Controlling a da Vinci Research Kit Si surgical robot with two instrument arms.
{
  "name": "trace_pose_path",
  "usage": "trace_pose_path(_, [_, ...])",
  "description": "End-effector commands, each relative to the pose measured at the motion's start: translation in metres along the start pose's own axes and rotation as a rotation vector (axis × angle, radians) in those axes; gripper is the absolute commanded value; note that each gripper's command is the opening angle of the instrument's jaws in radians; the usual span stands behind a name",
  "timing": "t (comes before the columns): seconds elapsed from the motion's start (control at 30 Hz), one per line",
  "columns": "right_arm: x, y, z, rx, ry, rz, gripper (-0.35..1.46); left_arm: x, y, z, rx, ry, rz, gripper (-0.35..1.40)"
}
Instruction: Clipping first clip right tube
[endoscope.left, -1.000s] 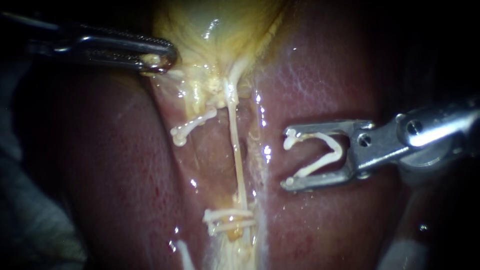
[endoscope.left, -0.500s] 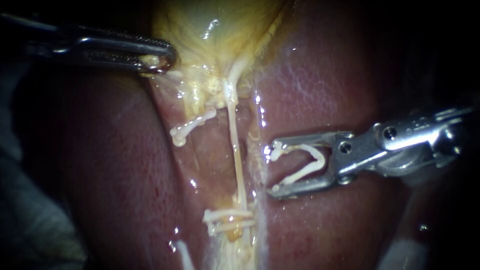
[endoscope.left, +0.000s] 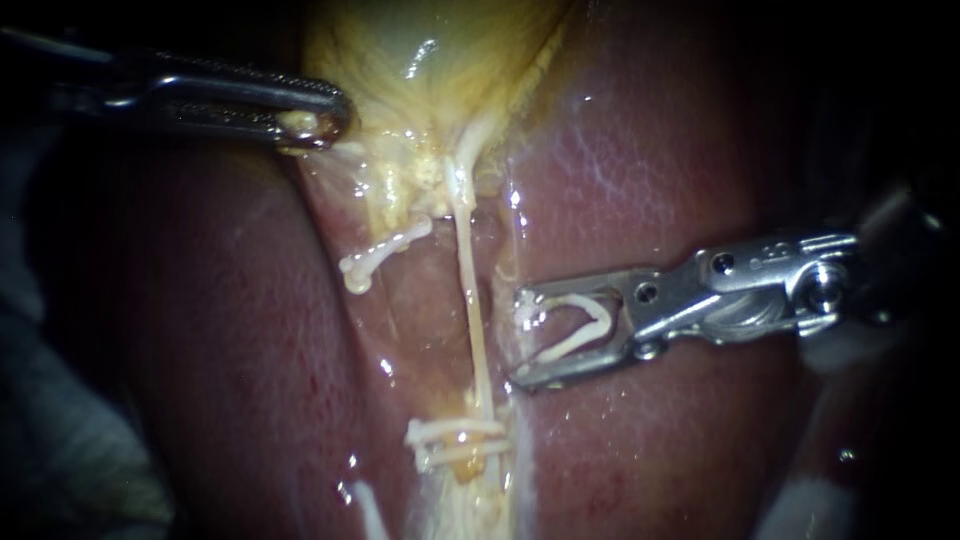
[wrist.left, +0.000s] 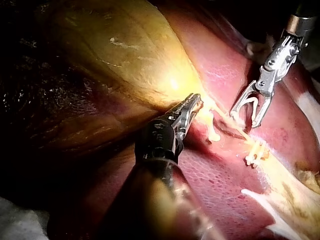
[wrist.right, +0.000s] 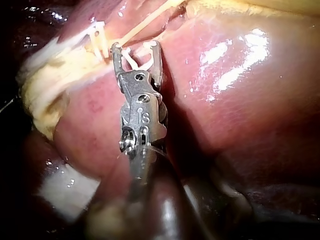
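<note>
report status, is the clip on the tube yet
Left instrument shut on gallbladder. Right instrument holds open clip beside tube, not around it. Nothing between them; other clips sit on the cut left tube.

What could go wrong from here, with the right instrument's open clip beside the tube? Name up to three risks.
1. The right instrument carries the clip beside the tube, not yet around it; closing now would likely miss or catch only part.
2. Its lower jaw tip lies close to the wet liver; pushing on could scrape it.
3. The left instrument holds the gallbladder; if it slips, the tube may slacken and shift.
</note>
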Motion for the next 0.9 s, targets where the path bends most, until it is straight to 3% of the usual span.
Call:
trace_pose_path(0.03, [-0.0001, 0.0000, 0.0004, 0.000, 0.004, 0.007, 0.45, 0.0000, 0.0000, 0.0000, 0.000, 0.000, 0.000, -0.35])
trace_pose_path(0.37, [-0.0001, 0.0002, 0.0031, 0.041, 0.060, 0.052, 0.45, -0.0001, 0.0000, 0.0002, 0.001, 0.000, 0.000, -0.35])
trace_pose_path(0.9, [0.0003, -0.0007, 0.0061, 0.144, 0.079, 0.073, 0.45, -0.0001, 0.0000, 0.0003, 0.002, 0.001, 0.000, -0.35])
